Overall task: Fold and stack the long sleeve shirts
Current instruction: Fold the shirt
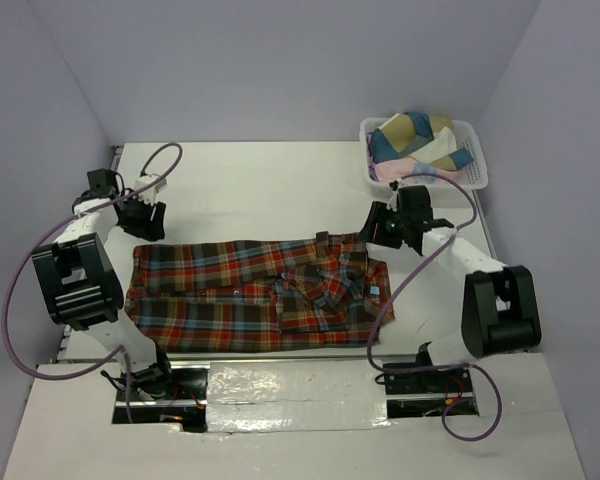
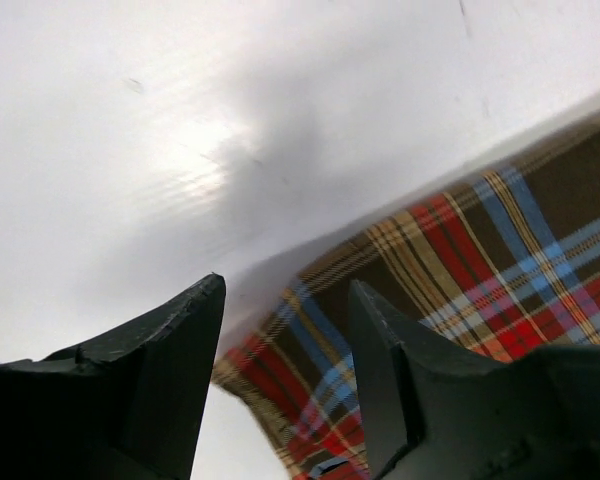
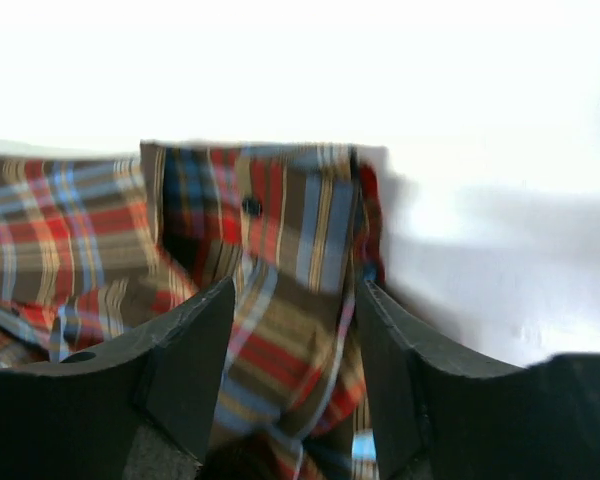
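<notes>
A red-orange, brown and blue plaid long sleeve shirt (image 1: 255, 295) lies flat across the middle of the table, with its collar and pocket end to the right. My left gripper (image 1: 143, 222) is open just above the shirt's far left corner. In the left wrist view the plaid corner (image 2: 400, 290) shows between and beyond the open fingers (image 2: 285, 290). My right gripper (image 1: 372, 233) is open over the shirt's far right corner. In the right wrist view a plaid fold with a button (image 3: 280, 230) lies between the spread fingers (image 3: 295, 295), which are not closed on it.
A white slotted basket (image 1: 475, 165) at the far right corner holds several folded cloths in blue, tan, white and pink. Purple cables loop beside both arms. The arm bases sit at the near edge. Bare white table (image 1: 250, 190) lies beyond the shirt.
</notes>
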### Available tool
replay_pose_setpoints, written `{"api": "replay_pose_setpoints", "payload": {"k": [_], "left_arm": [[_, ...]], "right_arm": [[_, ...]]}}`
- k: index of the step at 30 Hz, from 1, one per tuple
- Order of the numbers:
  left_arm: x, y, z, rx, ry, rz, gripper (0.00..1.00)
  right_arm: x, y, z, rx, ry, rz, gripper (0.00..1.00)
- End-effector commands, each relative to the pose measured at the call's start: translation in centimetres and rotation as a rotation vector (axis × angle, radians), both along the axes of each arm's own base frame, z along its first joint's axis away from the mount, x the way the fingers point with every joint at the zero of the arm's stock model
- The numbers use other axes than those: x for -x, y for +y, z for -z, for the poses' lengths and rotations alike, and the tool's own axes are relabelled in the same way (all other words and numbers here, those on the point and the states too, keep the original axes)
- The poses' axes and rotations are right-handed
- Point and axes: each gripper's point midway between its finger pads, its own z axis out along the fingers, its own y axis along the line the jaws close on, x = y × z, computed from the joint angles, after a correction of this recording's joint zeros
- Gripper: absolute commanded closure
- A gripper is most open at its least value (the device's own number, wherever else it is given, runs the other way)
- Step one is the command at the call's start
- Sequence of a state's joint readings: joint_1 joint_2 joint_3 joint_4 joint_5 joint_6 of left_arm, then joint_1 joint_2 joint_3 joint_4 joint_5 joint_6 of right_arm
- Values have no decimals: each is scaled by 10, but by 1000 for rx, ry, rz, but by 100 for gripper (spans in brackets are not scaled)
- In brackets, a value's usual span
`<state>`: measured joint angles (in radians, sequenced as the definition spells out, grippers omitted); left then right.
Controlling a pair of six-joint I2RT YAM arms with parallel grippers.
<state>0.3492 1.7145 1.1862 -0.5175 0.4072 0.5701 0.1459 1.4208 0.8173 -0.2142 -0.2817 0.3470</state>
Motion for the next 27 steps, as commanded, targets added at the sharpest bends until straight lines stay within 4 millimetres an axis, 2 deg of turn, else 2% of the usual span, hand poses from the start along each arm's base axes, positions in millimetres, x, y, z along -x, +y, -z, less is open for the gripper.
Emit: {"api": "replay_pose_setpoints", "payload": {"k": [1,2,3,4,5,7,8,10,11,13,15,18,20,21,25,27], "left_arm": [[-31,6,-53,-46,-150,-45,35],[-36,-3,-58,-54,-162,-20,35],[-41,-7,-67,-74,-182,-5,35],[-44,-12,-71,-83,-188,9,35],[-45,-20,-73,-86,-189,30,35],[-48,-42,-76,-77,-189,77,35],[-48,-55,-75,-71,-184,108,35],[-48,-65,-73,-86,-180,129,35],[-47,-80,-70,-96,-177,167,35],[-44,-94,-65,-118,-167,206,35],[-37,-124,-59,-117,-154,289,35],[-31,-156,-55,-91,-146,368,35],[-29,-178,-51,-70,-134,415,35],[-32,-186,-54,-63,-141,429,35],[-34,-220,-53,-46,-130,486,35],[-37,-232,-53,-38,-130,506,35]], "right_arm": [[-17,-1,11,26,37,-15,42],[-26,1,8,23,19,-23,42],[-29,2,18,25,42,-30,42],[-32,4,20,24,40,-40,42],[-38,7,17,12,31,-54,42],[-42,10,28,14,57,-83,43],[-47,10,30,25,71,-95,44],[-50,8,31,41,72,-94,45],[-52,6,30,52,58,-92,46],[-54,5,29,60,39,-95,49],[-55,4,25,77,14,-104,50],[-55,4,23,83,-14,-119,54],[-54,7,23,68,-24,-143,64],[-52,12,21,49,-26,-162,74],[-52,12,18,44,-48,-159,84],[-54,10,9,46,-81,-149,96]]}}
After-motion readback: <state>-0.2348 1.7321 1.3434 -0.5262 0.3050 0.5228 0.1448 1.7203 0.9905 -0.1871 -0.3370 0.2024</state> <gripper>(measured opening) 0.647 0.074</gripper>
